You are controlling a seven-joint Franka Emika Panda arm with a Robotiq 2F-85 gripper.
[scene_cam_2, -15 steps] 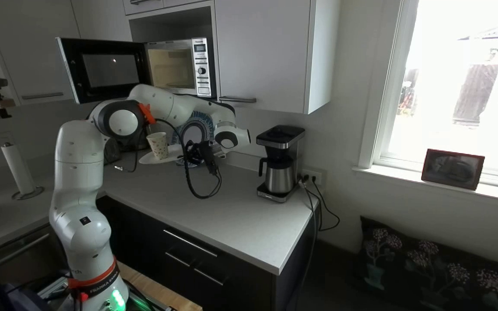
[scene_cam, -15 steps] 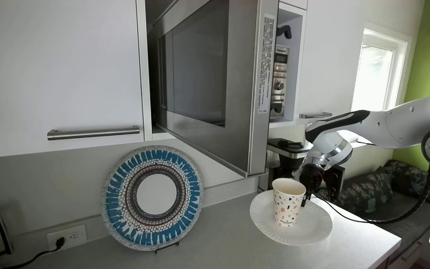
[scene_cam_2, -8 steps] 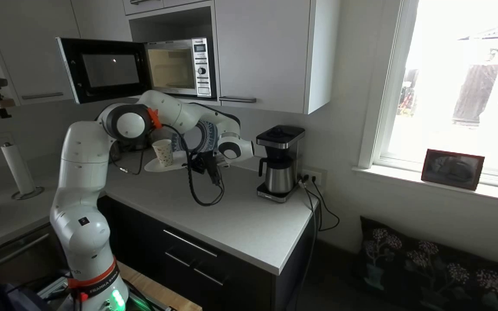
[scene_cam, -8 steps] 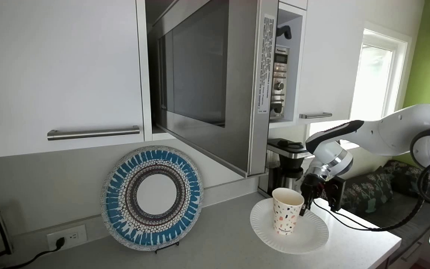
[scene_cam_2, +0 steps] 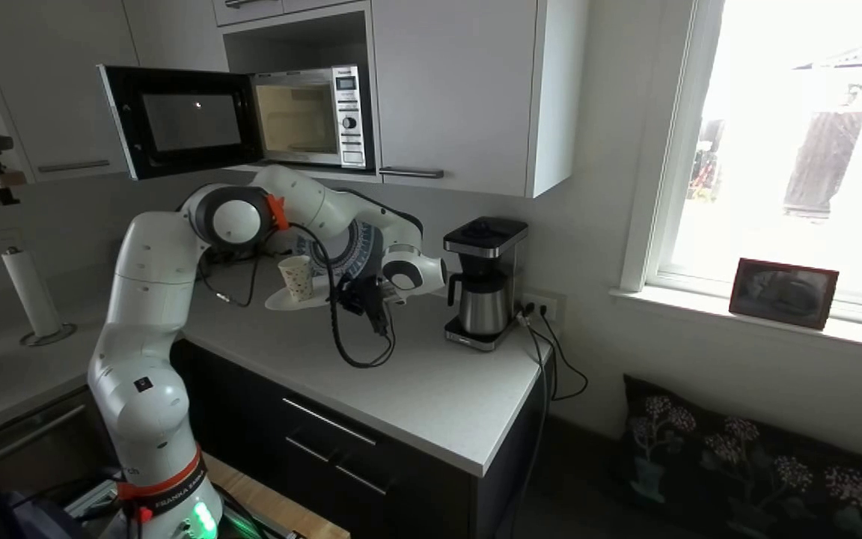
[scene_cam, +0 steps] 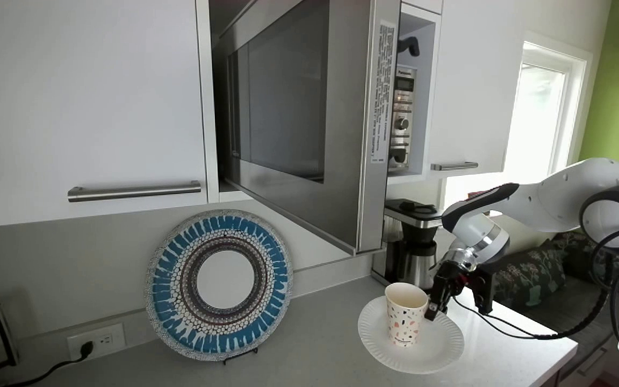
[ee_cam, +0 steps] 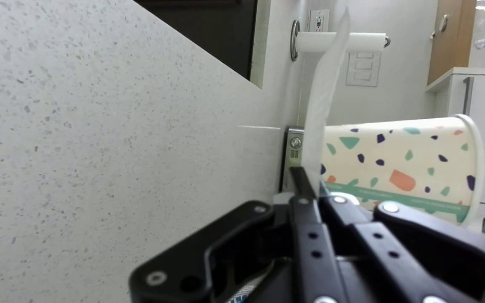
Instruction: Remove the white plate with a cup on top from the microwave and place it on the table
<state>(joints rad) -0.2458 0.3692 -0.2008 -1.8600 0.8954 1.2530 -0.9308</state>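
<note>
At left in an exterior view, microwave [scene_cam: 299,113] is seen open; next, cup [scene_cam: 406,316] is carried on white plate [scene_cam: 441,349], whose rim is clamped in jaws of gripper [scene_cam: 431,313] above countertop [scene_cam: 315,338], left of its right-hand corner.

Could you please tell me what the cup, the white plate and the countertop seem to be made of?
The cup: probably paper with a smooth, printed finish, judging by its rolled rim.
The white plate: likely matte paper too, as its thin edge is fluted.
The countertop: smooth, stone-like and finely flecked; whether quartz composite or laminate, the look leaves open.
</note>
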